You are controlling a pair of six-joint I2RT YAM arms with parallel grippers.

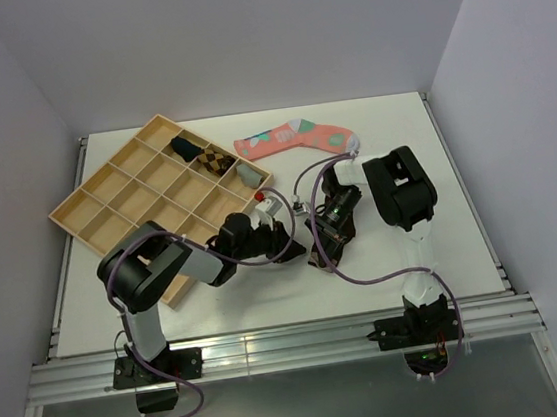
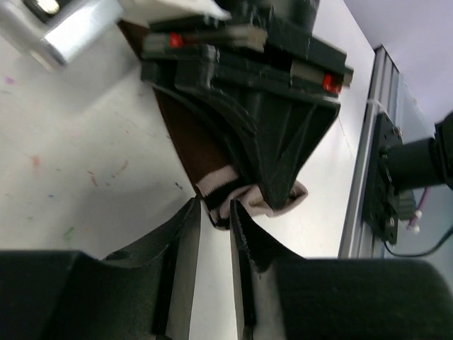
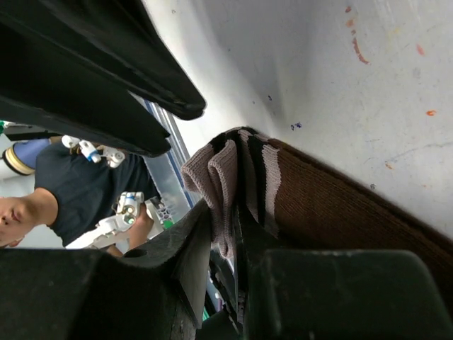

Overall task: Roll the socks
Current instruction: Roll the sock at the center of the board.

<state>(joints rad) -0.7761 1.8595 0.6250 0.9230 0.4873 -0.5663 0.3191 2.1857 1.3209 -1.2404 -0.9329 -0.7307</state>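
Both arms meet low over the middle of the white table [image 1: 434, 161] as I work the pair from my remote station. The brown sock [image 2: 190, 134] lies flat on the tabletop between them, its white-striped cuff [image 3: 244, 166] bunched up at the end where the two tools face each other.

The right gripper [image 3: 221, 216] has its fingers pressed in on a fold of that cuff, with the pale ribbed fabric squeezed in the narrow slot between them. The left gripper [image 2: 214, 207] comes in from the opposite side. Its fingers stand slightly parted, bare table shows down the gap, and the cuff's edge lies just at their tips.

Well behind the arms, a pink sock [image 1: 296, 138] lies stretched out beside a wooden divider tray [image 1: 69, 208], which has a few bundled socks in its right-hand compartments.
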